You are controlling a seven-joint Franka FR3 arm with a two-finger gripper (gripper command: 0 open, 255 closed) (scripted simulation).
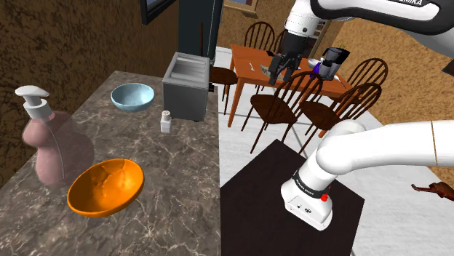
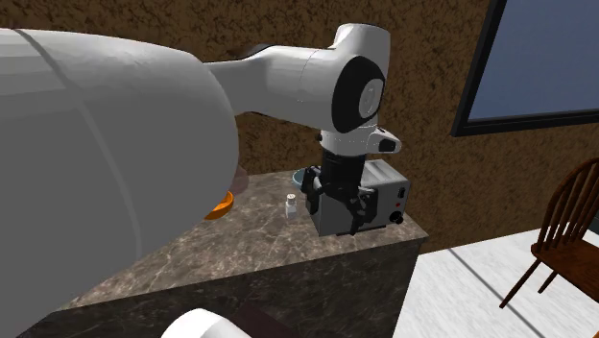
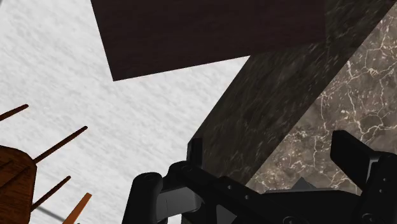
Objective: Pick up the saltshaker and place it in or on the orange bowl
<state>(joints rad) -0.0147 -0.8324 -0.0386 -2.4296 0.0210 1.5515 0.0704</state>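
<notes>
A dark veined marble table (image 1: 182, 189) carries everything in play as the white Franka arm (image 1: 378, 145) holds its black gripper (image 1: 283, 78) high off the table's edge, fingers apart and empty. The step in hand appears to be the reach. To do it well, the gripper should swing in over the table and descend from above, straddling the shaker's narrow body while keeping clear of the grey box-shaped toaster (image 1: 185, 91) just beside it. A pink pump soap bottle (image 1: 54, 149) stands next to the glossy orange bowl (image 1: 94, 200), which is empty; the pale blue bowl (image 1: 124, 104) is empty too. The small white saltshaker (image 1: 166, 121) stands upright between toaster and orange bowl, well apart from the gripper.
</notes>
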